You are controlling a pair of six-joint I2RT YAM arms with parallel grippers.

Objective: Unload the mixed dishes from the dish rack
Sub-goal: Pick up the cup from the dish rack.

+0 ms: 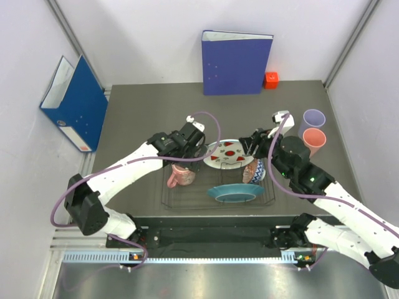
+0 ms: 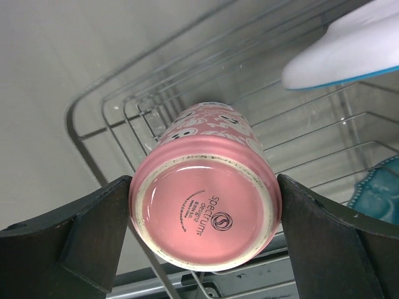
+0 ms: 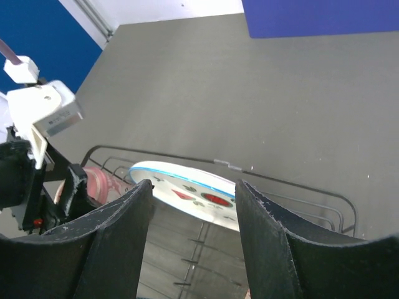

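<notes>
Clamped in left pincer point(image 2: 204, 190): pink patterned ceramic cup point(image 2: 206, 215), within dark wire dish rack point(image 1: 198, 198) alongside teal round plate point(image 1: 235, 193); right pincer point(image 3: 193, 187) half open.

Both arms reach forward; the left gripper point(image 2: 204, 215) clamps a pink cup point(image 2: 212, 134), and the right gripper point(image 3: 193, 187) has its jaws half open.

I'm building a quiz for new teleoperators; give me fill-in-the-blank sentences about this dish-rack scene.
The left hand clasps the pink cup, which lies ___ the dish rack.
The right hand is ___ above the white plate.
The lavender cup stands ___ the rack, on the table.
Missing words: inside; open; outside.
</notes>
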